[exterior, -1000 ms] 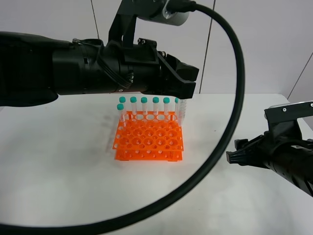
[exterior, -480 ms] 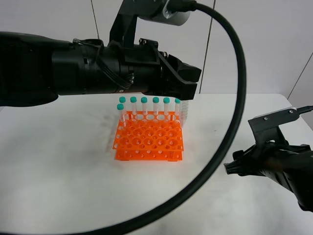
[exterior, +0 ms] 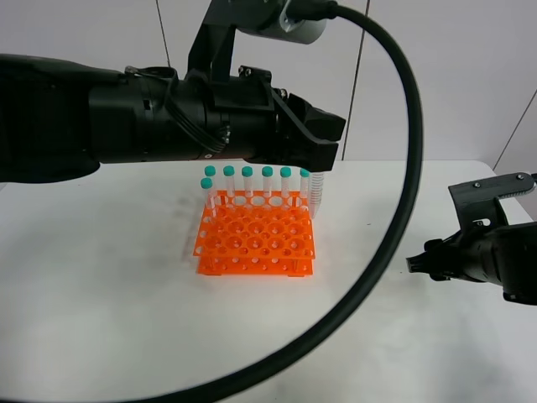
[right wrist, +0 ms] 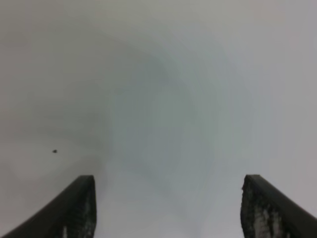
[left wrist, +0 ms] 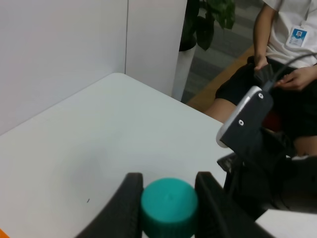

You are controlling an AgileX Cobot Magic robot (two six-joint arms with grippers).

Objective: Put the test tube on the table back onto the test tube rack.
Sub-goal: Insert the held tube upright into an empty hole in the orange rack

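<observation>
My left gripper (exterior: 315, 168) is shut on the test tube (exterior: 315, 196), which hangs upright at the far right corner of the orange test tube rack (exterior: 256, 241). I cannot tell how deep its tip sits in a hole. In the left wrist view the tube's teal cap (left wrist: 168, 204) sits clamped between two black fingers (left wrist: 130, 203). Several other teal-capped tubes (exterior: 247, 180) stand in the rack's back row. My right gripper (exterior: 414, 264) hovers low over the white table (exterior: 101, 277) at the right, open, with nothing between its fingers (right wrist: 79, 208).
The left arm's thick black cable (exterior: 394, 243) loops across the front of the exterior view. A seated person (left wrist: 292, 64) is beyond the table's far edge. The right arm (left wrist: 247, 129) shows in the left wrist view.
The test tube stayed nearly still at the rack's corner. My right arm dipped toward the front and then drew back to the right, its jaws narrowing a little.
</observation>
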